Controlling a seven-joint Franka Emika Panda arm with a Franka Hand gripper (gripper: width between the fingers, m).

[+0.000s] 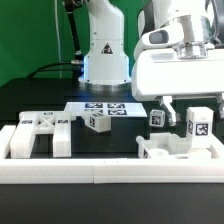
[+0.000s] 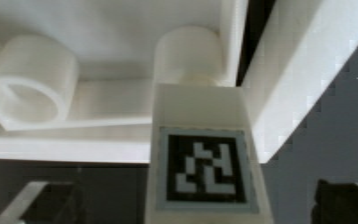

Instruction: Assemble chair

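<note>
the tagged leg block point(image 2: 204, 150) fills the wrist view, standing on a white chair piece point(image 2: 51, 95) with round pegs. the fingers point(image 2: 23, 203) stand wide on either side, clear of it. the chair piece sits on the dark surface point(image 1: 105, 145) at the exterior view's right. another chair part point(image 1: 38, 135) lies left, a small tagged cube point(image 1: 97, 121) near the marker board point(image 1: 105, 107) — all behind the white border rail point(image 1: 100, 172).

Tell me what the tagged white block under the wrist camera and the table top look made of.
Tagged white block: probably hard plastic, matte to satin; even white, soft highlights, rounded moulded edges.
Its tag: likely a printed sticker, flat black-and-white pattern.
Table top: dark and matte, no glare; cloth or painted board, cannot tell which.
</note>
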